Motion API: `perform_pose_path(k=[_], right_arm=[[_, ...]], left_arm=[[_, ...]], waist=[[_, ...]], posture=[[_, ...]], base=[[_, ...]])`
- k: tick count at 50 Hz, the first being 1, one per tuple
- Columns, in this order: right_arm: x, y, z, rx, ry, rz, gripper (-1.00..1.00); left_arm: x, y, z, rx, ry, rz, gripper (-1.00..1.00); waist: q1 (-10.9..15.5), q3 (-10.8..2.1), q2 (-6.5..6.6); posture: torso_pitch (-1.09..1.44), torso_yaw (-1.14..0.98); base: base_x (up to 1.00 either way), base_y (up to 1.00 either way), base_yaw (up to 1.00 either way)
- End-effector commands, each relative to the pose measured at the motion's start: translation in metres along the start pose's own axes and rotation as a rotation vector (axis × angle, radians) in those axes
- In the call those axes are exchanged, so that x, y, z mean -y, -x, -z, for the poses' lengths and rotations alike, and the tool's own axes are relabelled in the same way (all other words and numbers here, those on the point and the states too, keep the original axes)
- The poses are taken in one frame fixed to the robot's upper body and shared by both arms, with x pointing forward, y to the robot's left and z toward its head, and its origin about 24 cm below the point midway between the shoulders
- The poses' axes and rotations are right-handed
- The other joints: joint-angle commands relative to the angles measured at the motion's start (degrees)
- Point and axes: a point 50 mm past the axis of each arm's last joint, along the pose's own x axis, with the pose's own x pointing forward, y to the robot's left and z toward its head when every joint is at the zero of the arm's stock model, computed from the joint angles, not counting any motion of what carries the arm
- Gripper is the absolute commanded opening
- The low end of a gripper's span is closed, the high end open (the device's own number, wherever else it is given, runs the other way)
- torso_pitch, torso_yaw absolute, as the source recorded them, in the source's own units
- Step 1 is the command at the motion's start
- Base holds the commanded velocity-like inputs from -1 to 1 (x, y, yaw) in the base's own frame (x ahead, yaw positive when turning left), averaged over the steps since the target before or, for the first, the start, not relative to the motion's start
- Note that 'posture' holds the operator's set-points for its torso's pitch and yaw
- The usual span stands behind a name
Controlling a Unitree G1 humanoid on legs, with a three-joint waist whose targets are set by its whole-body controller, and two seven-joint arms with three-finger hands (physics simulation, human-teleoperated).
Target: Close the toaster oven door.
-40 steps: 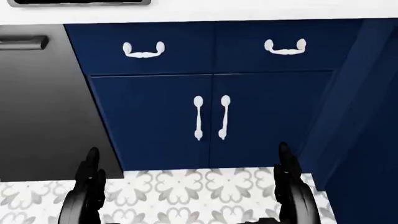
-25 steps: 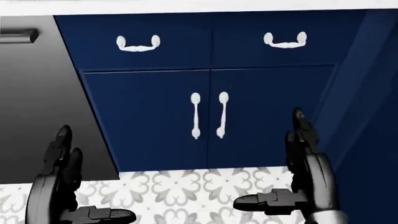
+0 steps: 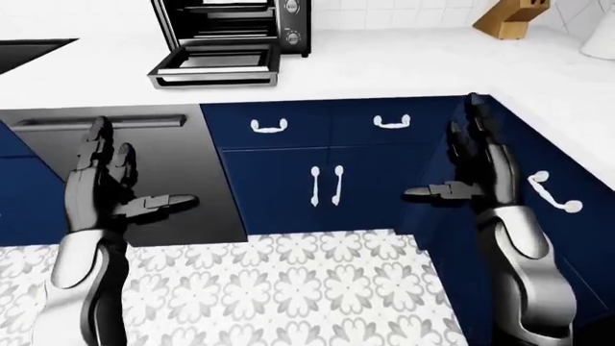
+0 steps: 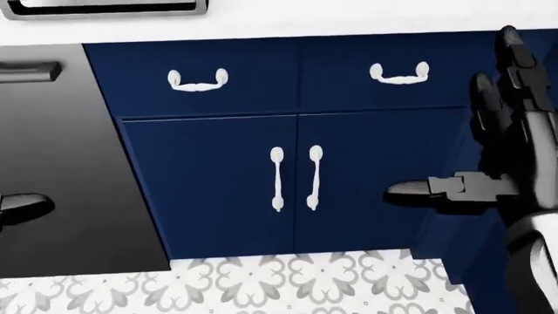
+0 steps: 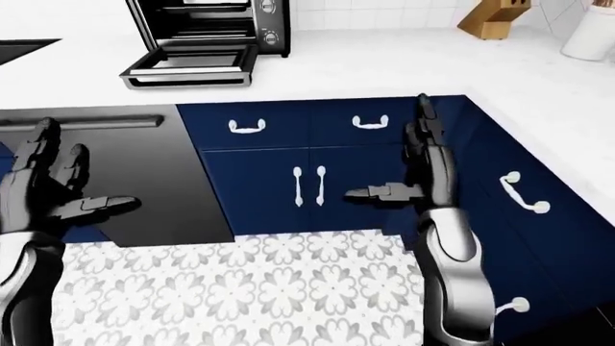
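Note:
The black toaster oven stands on the white counter at the top of the left-eye view. Its door hangs open, folded down flat toward the counter's edge. My left hand is raised at the left, open and empty, fingers up and thumb out. My right hand is raised at the right, open and empty, well below and to the right of the oven. In the head view only the right hand and the left thumb tip show.
Blue cabinets with white handles run under the counter. A black dishwasher front is at the left. A side cabinet run lies close to my right arm. A knife block stands at the top right. The floor is patterned tile.
Both hands have risen; the right one moved up and to the right, the left one left the head view but for its thumb. The head view has shifted slightly upward.

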Motion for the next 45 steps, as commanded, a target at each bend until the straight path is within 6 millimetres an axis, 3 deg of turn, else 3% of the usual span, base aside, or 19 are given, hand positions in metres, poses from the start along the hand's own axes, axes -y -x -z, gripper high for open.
perform_pose_path(k=[1, 15, 25, 43, 44, 45], right_arm=[[-0.002, -0.001, -0.013, 0.054, -0.004, -0.023, 1.00], [0.009, -0.010, -0.039, 0.104, 0.013, -0.005, 1.00], [0.007, -0.010, -0.049, 0.132, 0.027, -0.017, 1.00], [0.007, -0.010, -0.053, 0.144, 0.052, -0.011, 1.00], [0.008, -0.010, -0.054, 0.145, 0.052, -0.011, 1.00], [0.008, -0.010, -0.054, 0.146, 0.052, -0.009, 1.00]], left_arm=[[0.001, -0.001, -0.017, 0.072, 0.000, 0.014, 1.00], [-0.026, -0.012, -0.030, 0.099, -0.013, -0.063, 1.00], [-0.033, -0.013, -0.050, 0.130, -0.025, -0.077, 1.00], [-0.035, -0.012, -0.061, 0.148, -0.024, -0.071, 1.00], [-0.035, -0.012, -0.062, 0.148, -0.022, -0.071, 1.00], [-0.035, -0.011, -0.063, 0.150, -0.023, -0.071, 1.00]], waist=[[-0.01, -0.74, 0.18], [-0.04, -0.11, 0.18], [0.03, 0.00, 0.31], [-0.04, 0.18, 0.40], [-0.04, 0.17, 0.39], [-0.07, -0.88, 0.61]], posture=[[0.00, 0.00], [0.00, 0.00], [0.00, 0.00], [0.00, 0.00], [0.00, 0.00], [0.00, 0.00]], base=[[0.00, 0.00, 0.00], [0.00, 0.00, 0.00], [0.00, 0.00, 0.00], [0.01, 0.00, 0.00], [0.05, 0.00, 0.00], [0.05, 0.00, 0.00]])
